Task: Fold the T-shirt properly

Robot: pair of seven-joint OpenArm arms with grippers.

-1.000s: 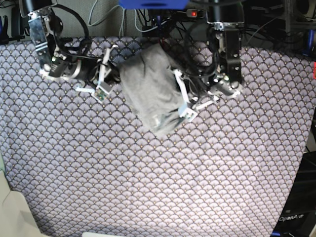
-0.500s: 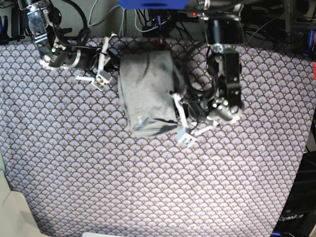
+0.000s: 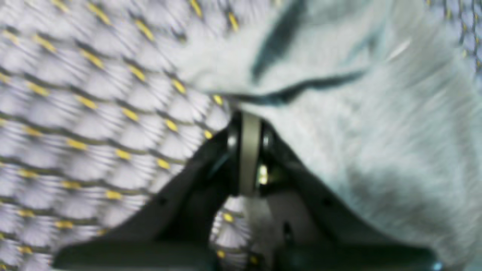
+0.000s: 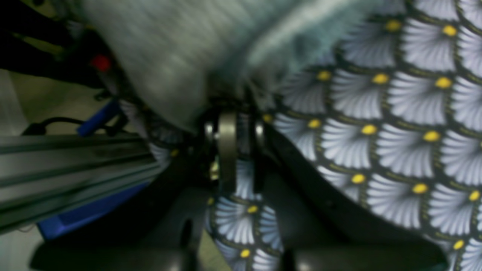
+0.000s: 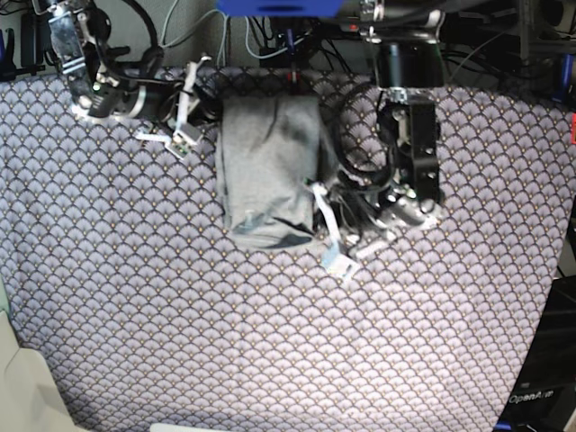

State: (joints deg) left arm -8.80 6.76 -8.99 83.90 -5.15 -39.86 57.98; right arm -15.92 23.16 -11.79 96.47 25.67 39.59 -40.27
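Folded T-shirt (image 5: 267,171) at surface's 12 o'clock; left end effector (image 5: 329,236) closed on its hem, right end effector (image 5: 186,124) nearly closed, grip unclear

Patterned cloth and background clutter

A purple fan-scale tablecloth (image 5: 270,342) with yellow dots covers nearly the whole frame. Along the top edge lie tangled dark cables (image 5: 270,36) and a blue object (image 5: 279,7) at upper centre; a pale surface (image 5: 27,396) shows at lower left.
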